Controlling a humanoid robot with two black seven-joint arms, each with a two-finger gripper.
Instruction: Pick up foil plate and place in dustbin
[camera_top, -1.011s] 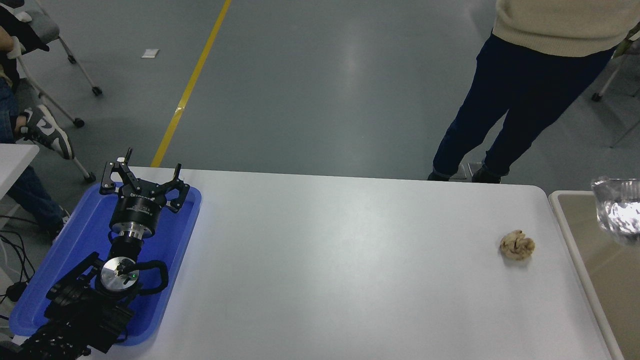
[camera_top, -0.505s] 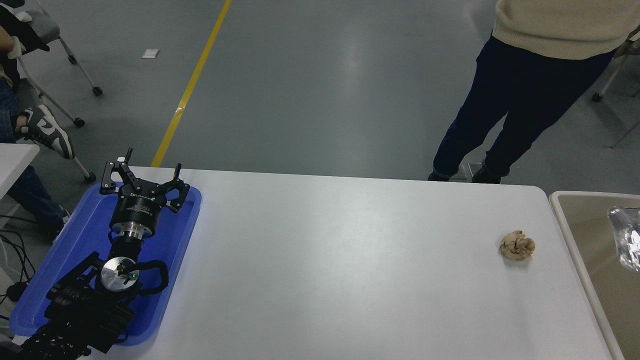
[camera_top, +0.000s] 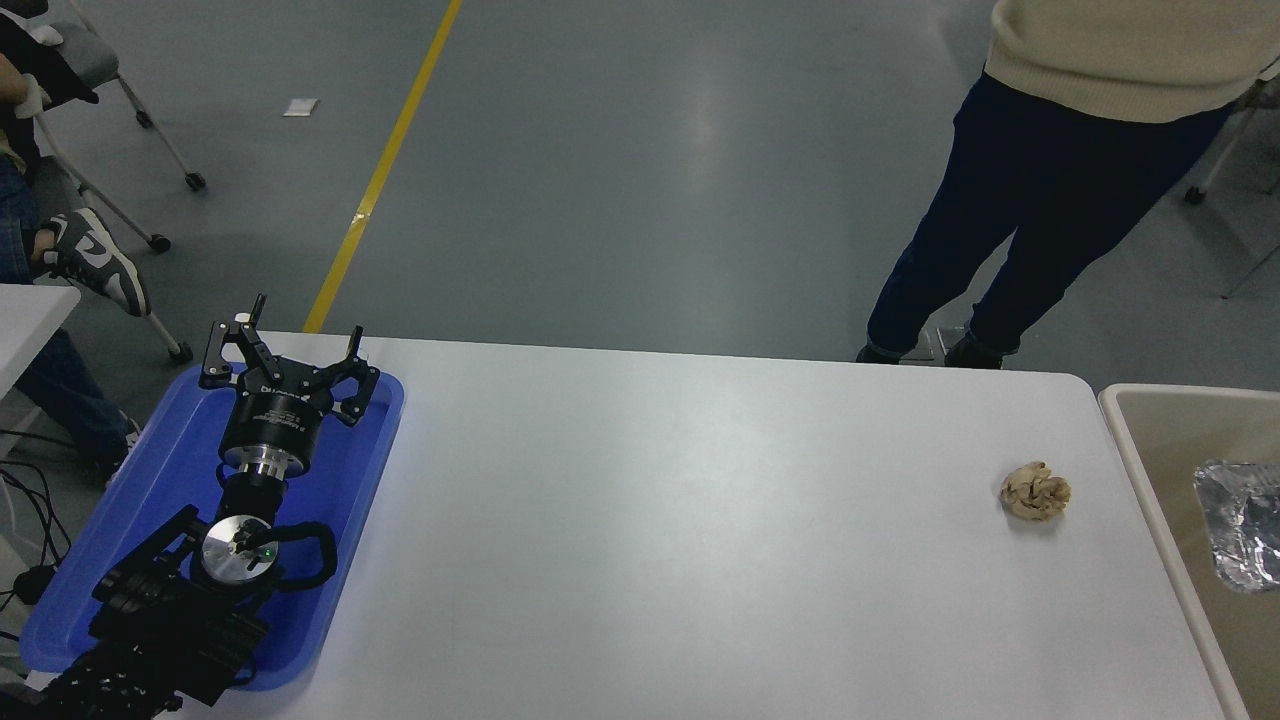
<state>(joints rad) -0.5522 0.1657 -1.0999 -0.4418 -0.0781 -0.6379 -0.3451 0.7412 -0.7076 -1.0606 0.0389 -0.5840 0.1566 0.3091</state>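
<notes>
White table (camera_top: 680, 520): blue tray (camera_top: 340, 560) at left end, paper ball (camera_top: 1035, 491) near right edge.

Glossy grey floor (camera_top: 620, 170) reflects overhead light beyond the white table (camera_top: 700, 540), crossed by a yellow line (camera_top: 385, 165), with wheeled chairs (camera_top: 120, 110) at far left.

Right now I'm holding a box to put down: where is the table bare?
The white table is bare from the blue tray across to the paper ball. The parked left gripper crowds the tray; the foil plate lies in the dustbin.
</notes>
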